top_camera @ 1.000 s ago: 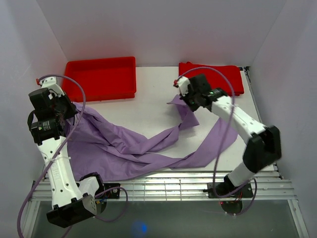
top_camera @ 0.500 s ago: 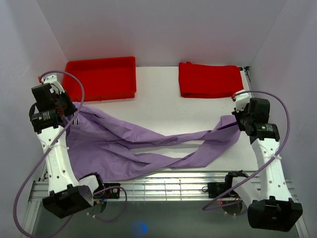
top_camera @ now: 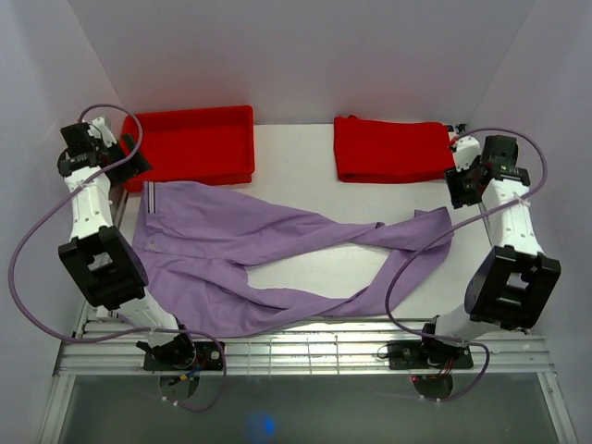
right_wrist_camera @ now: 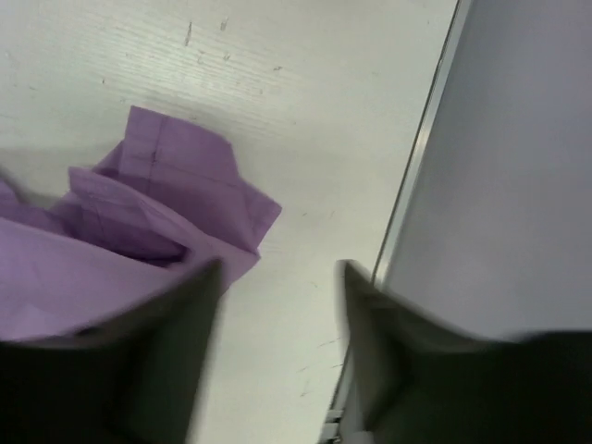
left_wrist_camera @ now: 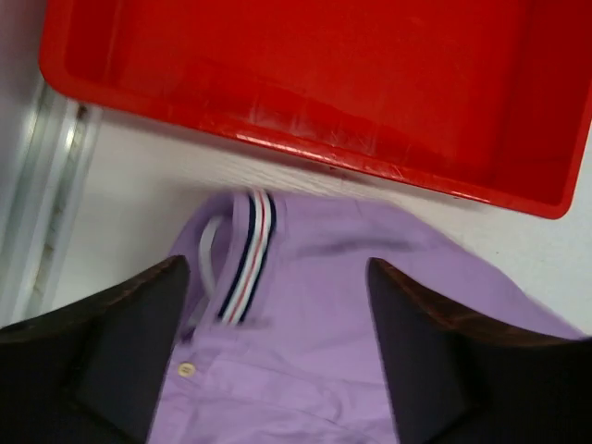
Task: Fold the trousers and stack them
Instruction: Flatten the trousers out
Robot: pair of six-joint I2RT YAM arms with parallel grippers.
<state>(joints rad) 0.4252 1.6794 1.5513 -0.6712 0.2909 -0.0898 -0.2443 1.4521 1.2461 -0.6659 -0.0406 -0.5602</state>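
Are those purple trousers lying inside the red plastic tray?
No, the lilac fabric trousers lie spread on the white table, outside the red plastic tray.

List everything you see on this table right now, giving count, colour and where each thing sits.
trousers: one, lilac, spread across the table from left to right, waistband at the left
tray: one, red, back left
folded cloth: one, red, back right
table: one, white, under everything
left claw: one, dark, open above the waistband
right claw: one, dark, open beside the leg end at the right edge
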